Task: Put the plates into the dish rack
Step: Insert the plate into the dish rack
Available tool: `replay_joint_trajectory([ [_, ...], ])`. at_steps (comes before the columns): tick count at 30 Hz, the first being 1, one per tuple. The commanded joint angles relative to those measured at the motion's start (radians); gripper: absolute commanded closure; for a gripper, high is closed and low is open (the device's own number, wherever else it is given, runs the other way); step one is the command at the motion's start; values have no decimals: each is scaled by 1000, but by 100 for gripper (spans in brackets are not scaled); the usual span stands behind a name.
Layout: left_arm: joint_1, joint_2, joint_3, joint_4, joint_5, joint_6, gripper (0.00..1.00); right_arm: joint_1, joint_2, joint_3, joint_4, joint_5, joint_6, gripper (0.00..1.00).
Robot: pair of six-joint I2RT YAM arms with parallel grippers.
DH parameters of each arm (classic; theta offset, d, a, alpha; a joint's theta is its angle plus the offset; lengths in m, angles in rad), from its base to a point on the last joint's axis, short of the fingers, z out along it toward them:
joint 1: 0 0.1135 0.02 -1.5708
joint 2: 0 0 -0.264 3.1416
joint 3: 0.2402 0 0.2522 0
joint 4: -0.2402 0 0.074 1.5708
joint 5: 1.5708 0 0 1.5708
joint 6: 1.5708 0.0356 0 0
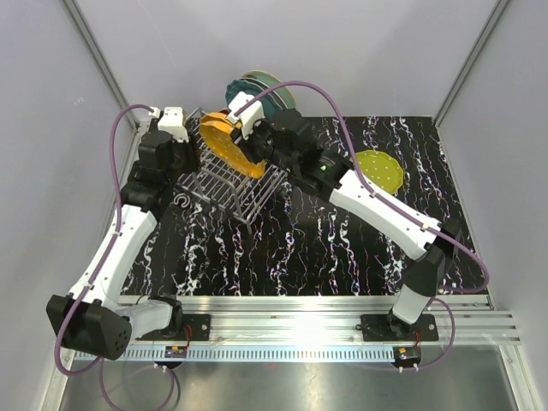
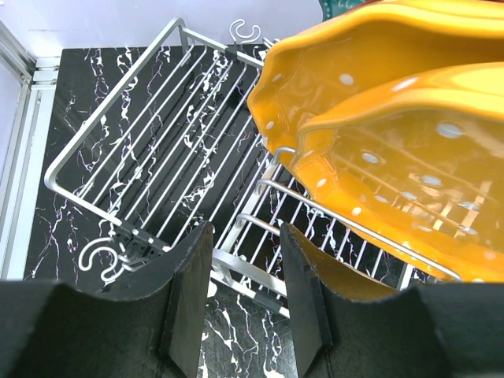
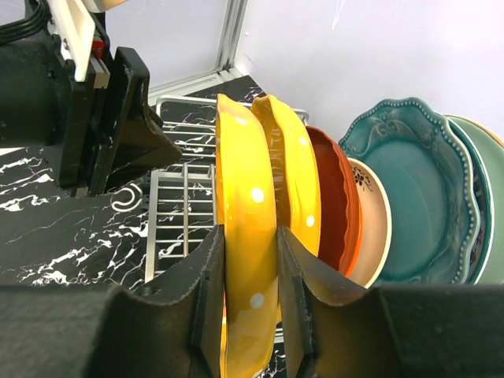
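The silver dish rack (image 1: 224, 184) stands at the back left of the table. Several plates stand on edge in it in a row: two dotted orange-yellow plates (image 3: 295, 173), a red-orange one (image 3: 335, 197), a cream-centred one (image 3: 374, 220), a dark teal one (image 3: 413, 197) and a mint green one (image 3: 488, 197). My right gripper (image 3: 249, 232) is shut on the rim of the nearest dotted orange-yellow plate (image 3: 246, 181), at the row's open end. My left gripper (image 2: 246, 228) hangs open by the rack's left side (image 2: 157, 134), holding nothing. A dotted lime green plate (image 1: 379, 169) lies flat on the table to the right.
The table top is black marble-patterned (image 1: 300, 248), with grey walls close behind and on both sides. The left gripper (image 1: 190, 141) and the right gripper (image 1: 248, 128) are near each other over the rack. Small white hooks (image 2: 98, 256) hang from the rack's corners.
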Motion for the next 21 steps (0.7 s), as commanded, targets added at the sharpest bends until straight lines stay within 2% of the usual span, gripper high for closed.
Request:
replay_joint_trajectory([
  [1, 5, -30, -3, 56, 0, 3, 57, 5, 31, 64, 38, -28, -11, 88],
  [16, 5, -46, -6, 53, 6, 5, 57, 5, 120, 159, -13, -56, -24, 69],
  [19, 5, -44, -5, 53, 6, 6, 57, 5, 124, 159, -20, -94, -24, 69],
  [21, 5, -43, -3, 48, 6, 6, 58, 5, 123, 153, -23, -102, -24, 72],
])
